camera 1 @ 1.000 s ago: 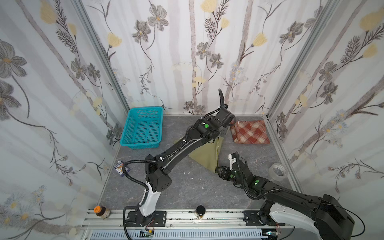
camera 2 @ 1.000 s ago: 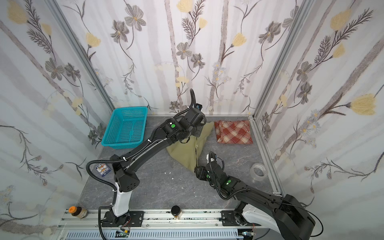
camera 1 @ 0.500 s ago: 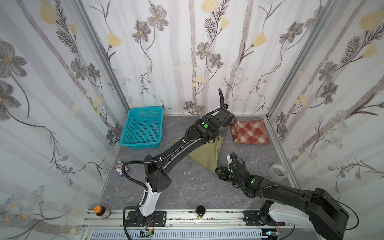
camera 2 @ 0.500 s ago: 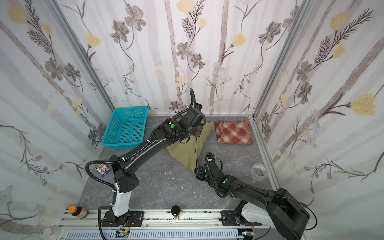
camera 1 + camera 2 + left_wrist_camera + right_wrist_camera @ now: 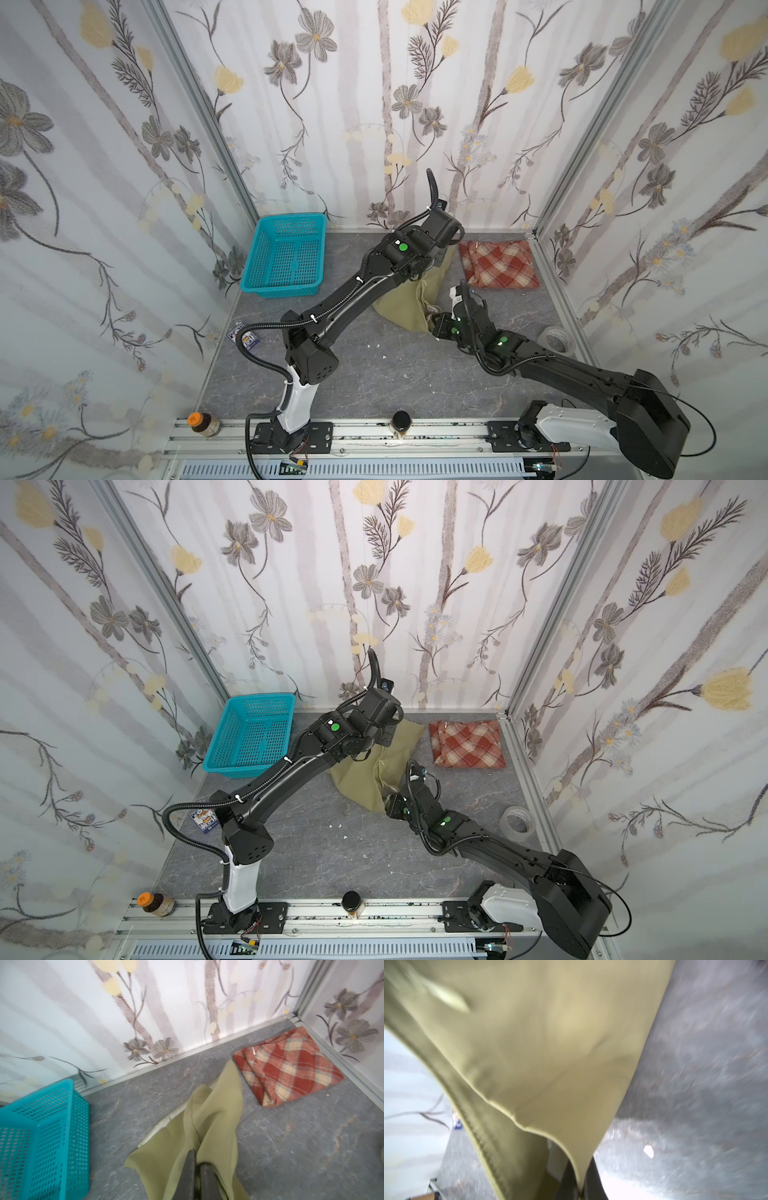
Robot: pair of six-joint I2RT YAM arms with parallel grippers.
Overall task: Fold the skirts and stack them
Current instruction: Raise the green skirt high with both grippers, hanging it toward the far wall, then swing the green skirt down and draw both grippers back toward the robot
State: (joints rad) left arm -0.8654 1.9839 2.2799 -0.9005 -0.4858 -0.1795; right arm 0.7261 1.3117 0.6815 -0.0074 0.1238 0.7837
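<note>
**Left wrist view.** The left gripper is clamped, jaws together, on a bunched fold of the olive-green skirt. The cloth trails from it down to the grey marbled tabletop. The plaid skirt lies folded in the far corner, near the olive cloth but apart from it. A turquoise mesh basket stands to the other side.
Risk: the pinch is narrow and the fabric looks smooth, so a sharp pull could slide it out.

**Right wrist view.** Blurred. The right gripper is closed on a hem corner of the same skirt.
Risk: the bite may hold only the very edge. Whether both layers are caught cannot be told.

**Both top views.** The olive skirt spans between the two grippers, with its lower part resting on the table.
Risks: opposed pulling could strip one grip. Uneven travel would skew the fold. A low carry toward the plaid skirt could drag and disturb it.

**Surface and room.** The surface is flat and hard, with white specks. A tape roll sits at its edge. Floral-papered walls close in on three sides, leaving the arms little room.
</note>
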